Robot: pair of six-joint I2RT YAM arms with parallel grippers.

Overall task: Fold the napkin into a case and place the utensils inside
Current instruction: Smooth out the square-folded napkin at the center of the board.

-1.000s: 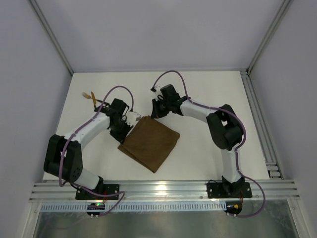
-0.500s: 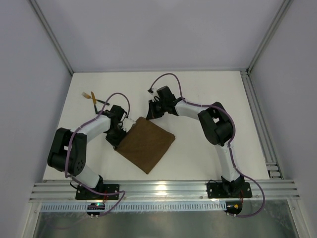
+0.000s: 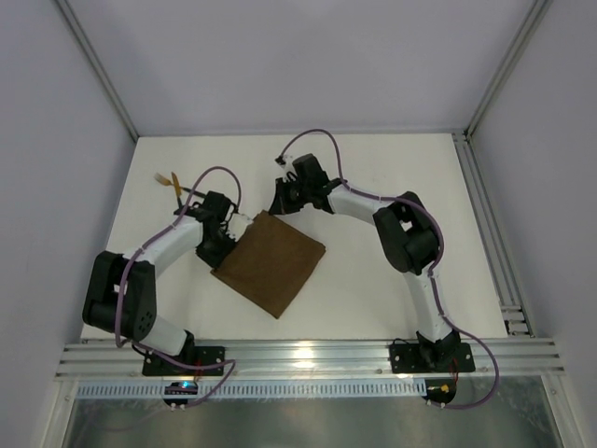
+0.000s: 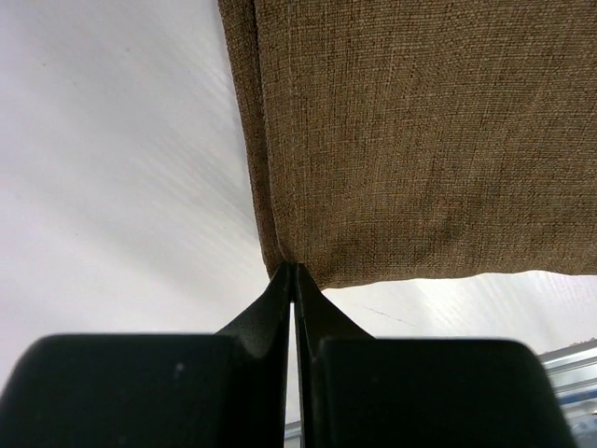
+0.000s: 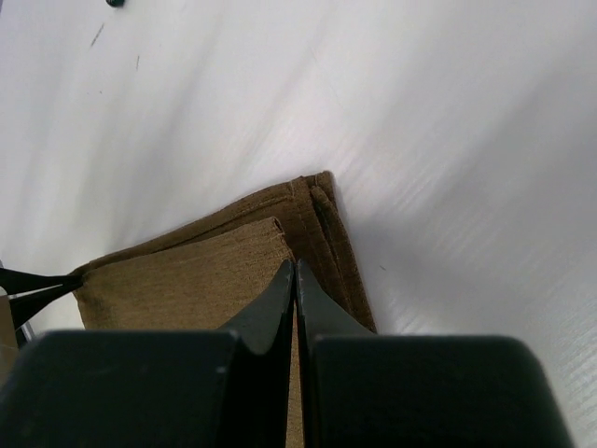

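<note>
Handling the napkin (image 3: 270,264): soft, light, coarse-woven brown cloth, folded into a layered square and lying flat on the table (image 3: 392,187) between the arms; expect its layers to slip and sag if you lift it by one point. The left claw (image 4: 292,269) is closed to a hairline on the square's left corner, and the right claw (image 5: 295,265) is likewise closed, apparently pinching the upper layer at the far corner. Take hold at corners and hems, one layer at a time; the utensils (image 3: 173,183) lie well apart, far left.
</note>
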